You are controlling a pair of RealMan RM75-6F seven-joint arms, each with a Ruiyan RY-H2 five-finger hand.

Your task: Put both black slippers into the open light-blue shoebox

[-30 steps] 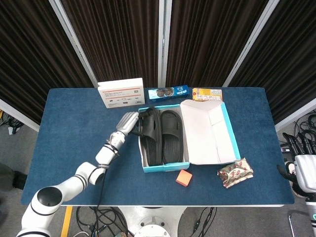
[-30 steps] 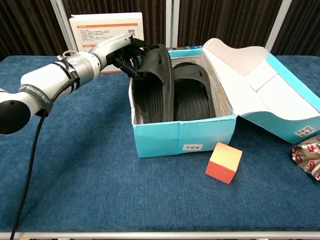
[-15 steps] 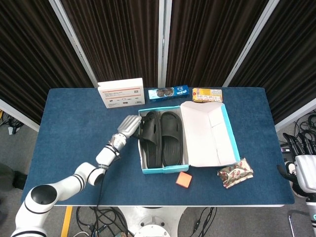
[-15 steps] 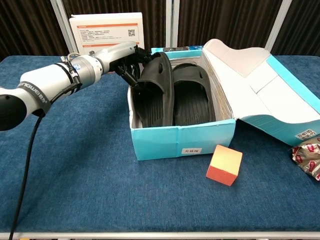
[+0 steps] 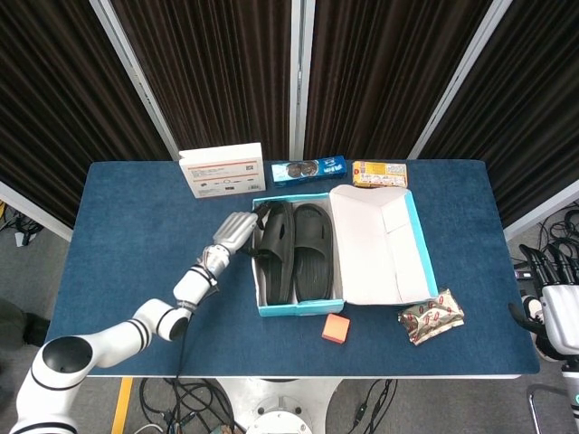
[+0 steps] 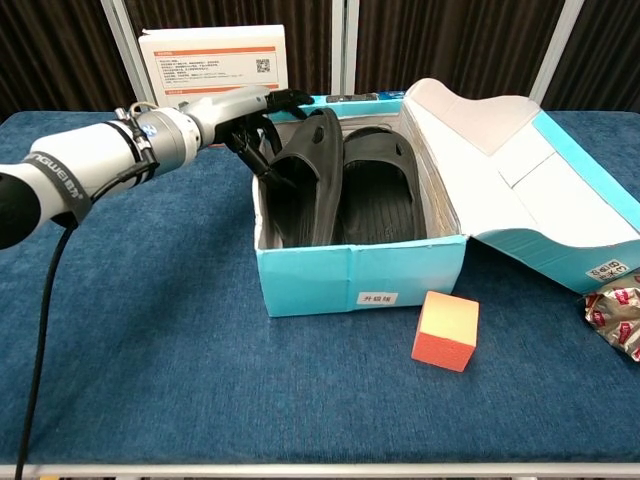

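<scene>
Second slipper going into the shoebox (image 5: pixel 301 307)

Both slippers sit inside the shoebox: the right slipper (image 6: pixel 381 185) lies flat, while the left slipper (image 6: pixel 308 172) leans tilted against the right one. The left hand (image 6: pixel 245 112), at the box's far left corner, has its fingers open at that slipper's upper edge, releasing it. Next, probably, lift the hand away. The right hand (image 5: pixel 558 316) hangs well right of the box; whether it is open cannot be told.

left arm (image 6: pixel 70 175): glossy white-grey rounded segments, dark lettering on forearm | wrist: black ring with small screws | left robot hand (image 6: pixel 243 118): silver back, black fingers | cable: black, ran along arm | right robot hand (image 5: pixel 559 316): white casing, dark fingers
</scene>
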